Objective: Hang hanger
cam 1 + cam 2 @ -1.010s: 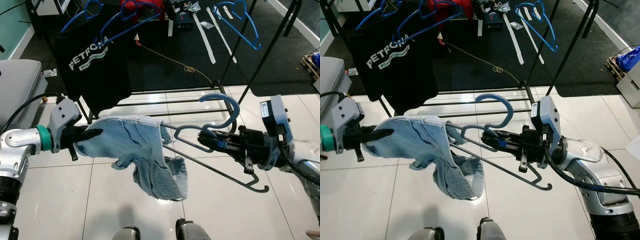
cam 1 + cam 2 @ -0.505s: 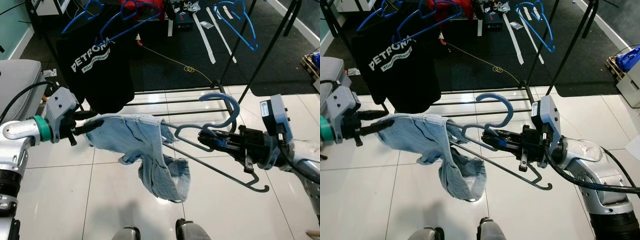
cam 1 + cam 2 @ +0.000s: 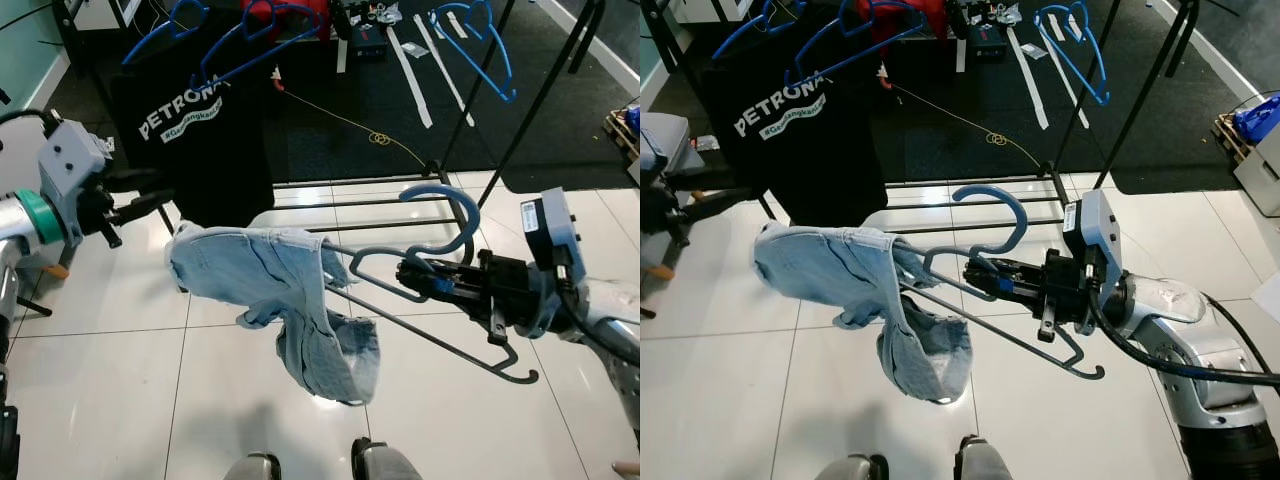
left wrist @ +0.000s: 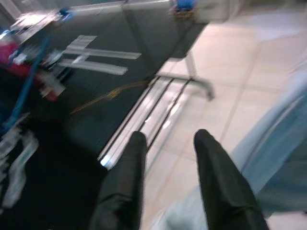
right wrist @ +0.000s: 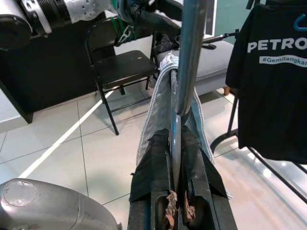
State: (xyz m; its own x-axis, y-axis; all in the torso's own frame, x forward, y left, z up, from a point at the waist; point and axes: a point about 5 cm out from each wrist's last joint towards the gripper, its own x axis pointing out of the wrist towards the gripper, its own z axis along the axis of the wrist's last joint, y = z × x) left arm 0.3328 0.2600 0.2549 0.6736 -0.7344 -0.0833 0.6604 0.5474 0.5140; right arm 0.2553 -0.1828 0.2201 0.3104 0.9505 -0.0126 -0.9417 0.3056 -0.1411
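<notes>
Blue-grey plastic, the hanger sits clenched in my right end effector, which grips it just below the blue hook — the hook curls up above my fingers, and the hanger's lower bar slants down past my wrist. Pale denim shorts are draped over the hanger's far arm, on the side away from my right end effector, and hang in folds above the white tiled floor.

My left end effector is held apart from the hanger, beyond the loose edge of the shorts; its two black fingers are spread and hold nothing, with a corner of denim just beside them in the left wrist view.

Past the hanger stands a black clothes rack. A black T-shirt with white lettering hangs from it on a blue hanger, and another blue hanger hangs bare farther along the rail. A black folding chair stands beyond the shorts in the right wrist view.
</notes>
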